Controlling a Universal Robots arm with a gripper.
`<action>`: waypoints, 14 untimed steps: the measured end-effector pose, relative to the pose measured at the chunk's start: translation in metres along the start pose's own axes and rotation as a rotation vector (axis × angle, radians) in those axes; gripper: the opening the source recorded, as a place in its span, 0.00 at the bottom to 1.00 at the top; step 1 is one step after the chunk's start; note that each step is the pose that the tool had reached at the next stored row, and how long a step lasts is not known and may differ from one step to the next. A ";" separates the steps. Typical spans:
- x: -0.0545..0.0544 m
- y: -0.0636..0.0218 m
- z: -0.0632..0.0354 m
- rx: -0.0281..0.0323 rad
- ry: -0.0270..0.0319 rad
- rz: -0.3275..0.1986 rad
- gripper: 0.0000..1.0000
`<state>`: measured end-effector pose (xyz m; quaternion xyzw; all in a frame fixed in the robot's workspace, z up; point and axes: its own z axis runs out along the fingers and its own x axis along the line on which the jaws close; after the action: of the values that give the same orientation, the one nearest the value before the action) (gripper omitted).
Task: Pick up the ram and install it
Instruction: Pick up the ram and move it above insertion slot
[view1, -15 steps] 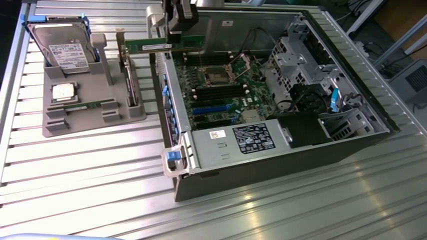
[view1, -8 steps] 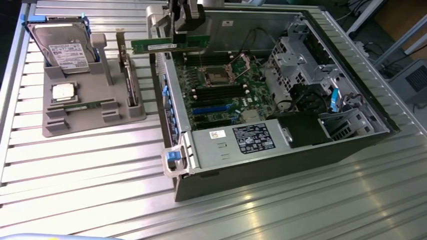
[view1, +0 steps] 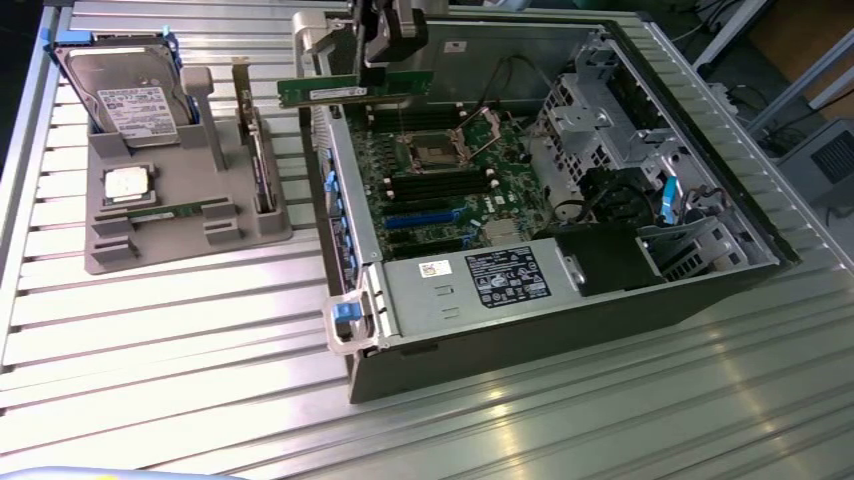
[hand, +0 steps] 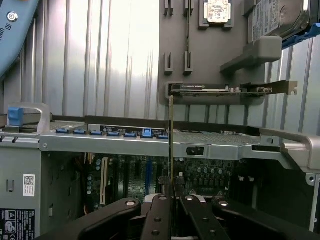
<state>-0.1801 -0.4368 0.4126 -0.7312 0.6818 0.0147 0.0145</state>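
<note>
The ram is a long green stick held level in the air over the far left corner of the open computer case. My gripper comes down from above and is shut on its upper edge. In the wrist view the ram appears edge-on as a thin strip rising from between the black fingers, above the motherboard. On the motherboard, long dark slots lie on either side of the processor socket, below and to the exterior view's right of the stick.
A grey holder tray at the exterior view's left carries a silver hard drive with blue rails, a dark expansion card standing on edge, and a small chip. The case's metal walls, power supply and drive cage ring the motherboard.
</note>
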 end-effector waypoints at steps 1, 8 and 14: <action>0.000 -0.0014 0.0000 0.0000 0.0000 0.000 0.12; 0.001 -0.0120 0.0000 -0.0001 0.0000 -0.001 0.12; 0.001 -0.0193 0.0000 0.0000 0.0000 -0.001 0.12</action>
<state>-0.1608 -0.4368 0.4126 -0.7314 0.6816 0.0147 0.0145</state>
